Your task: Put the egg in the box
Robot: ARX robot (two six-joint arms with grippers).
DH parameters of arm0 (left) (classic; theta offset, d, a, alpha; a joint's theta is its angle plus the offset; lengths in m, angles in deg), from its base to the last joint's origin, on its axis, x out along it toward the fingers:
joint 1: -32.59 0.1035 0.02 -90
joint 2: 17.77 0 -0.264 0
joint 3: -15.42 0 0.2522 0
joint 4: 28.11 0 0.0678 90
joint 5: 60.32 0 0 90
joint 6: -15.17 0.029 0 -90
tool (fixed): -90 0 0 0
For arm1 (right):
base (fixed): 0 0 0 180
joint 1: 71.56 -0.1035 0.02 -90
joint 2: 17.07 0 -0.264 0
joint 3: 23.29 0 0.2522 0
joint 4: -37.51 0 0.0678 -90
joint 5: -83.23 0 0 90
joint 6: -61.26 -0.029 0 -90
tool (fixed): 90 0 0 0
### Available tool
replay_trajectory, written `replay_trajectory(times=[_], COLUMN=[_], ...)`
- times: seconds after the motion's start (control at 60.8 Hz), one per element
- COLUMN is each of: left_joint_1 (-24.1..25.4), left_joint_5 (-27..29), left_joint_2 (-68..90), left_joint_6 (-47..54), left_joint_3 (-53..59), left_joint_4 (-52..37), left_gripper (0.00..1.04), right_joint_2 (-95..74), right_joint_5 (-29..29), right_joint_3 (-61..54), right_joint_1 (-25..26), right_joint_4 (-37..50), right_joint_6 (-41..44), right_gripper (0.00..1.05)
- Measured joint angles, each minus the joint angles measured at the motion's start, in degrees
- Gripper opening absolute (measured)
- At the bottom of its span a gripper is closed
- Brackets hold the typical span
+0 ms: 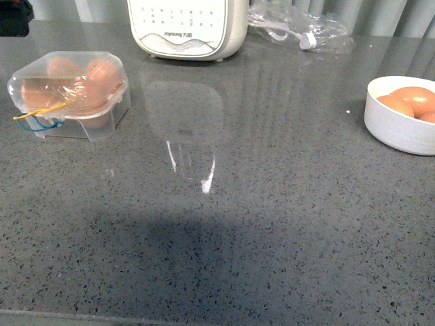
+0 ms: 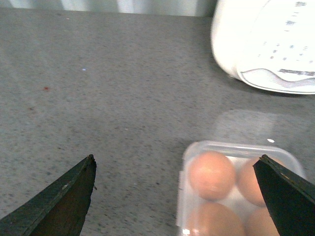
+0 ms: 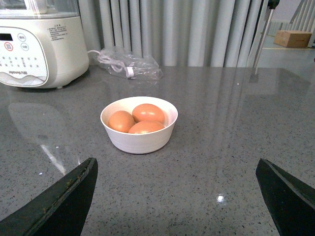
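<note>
The box (image 1: 71, 95) is a clear plastic carton at the far left of the table, with its lid down over several orange-brown eggs and a blue-yellow clasp (image 1: 37, 117) at its front. It also shows in the left wrist view (image 2: 236, 187). My left gripper (image 2: 176, 157) is open and empty, above the carton's far edge. Three eggs, one of them (image 3: 148, 113) on top, lie in a round white bowl (image 3: 140, 137). My right gripper (image 3: 176, 161) is open and empty, short of the bowl. Only a part of my left gripper shows in the front view, at the top left corner.
A white appliance (image 1: 187, 27) stands at the back centre, and it shows in the right wrist view (image 3: 37, 49). A clear plastic bag with a cable (image 1: 299, 30) lies behind, to the right. The bowl (image 1: 401, 125) sits at the front view's right edge.
</note>
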Motion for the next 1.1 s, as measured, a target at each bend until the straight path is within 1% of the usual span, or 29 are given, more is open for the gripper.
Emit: replay_trajectory(times=[0.099, 0.23, 0.411, 0.608, 0.74, 0.937, 1.101], left_joint_1=[-2.60, -4.72, -6.45, -7.10, -7.10, -6.95, -6.91], left_joint_5=[-3.89, -5.88, -5.18, -1.84, -0.37, 0.44, 0.24], left_joint_2=[-1.90, -3.89, -9.66, -17.64, -25.64, -37.73, -44.65], left_joint_6=[-2.86, -5.51, -5.27, -2.27, -0.15, 0.50, 0.22], left_joint_3=[0.26, 0.33, 0.92, 3.63, 5.53, 7.06, 8.24], left_joint_4=[3.04, 5.88, 8.09, 13.11, 17.92, 26.75, 32.83], left_gripper=[0.98, 0.98, 0.98, 0.98, 0.98, 0.98, 0.98], right_joint_2=[0.00, 0.00, 0.00, 0.00, 0.00, 0.00, 0.00], right_joint_5=[0.00, 0.00, 0.00, 0.00, 0.00, 0.00, 0.00], right_joint_3=[0.00, 0.00, 0.00, 0.00, 0.00, 0.00, 0.00], right_joint_1=[0.00, 0.00, 0.00, 0.00, 0.00, 0.00, 0.00], right_joint_4=[0.00, 0.00, 0.00, 0.00, 0.00, 0.00, 0.00], right_joint_6=[0.00, 0.00, 0.00, 0.00, 0.00, 0.00, 0.00], right_gripper=[0.97, 0.97, 0.97, 0.97, 0.97, 0.97, 0.97])
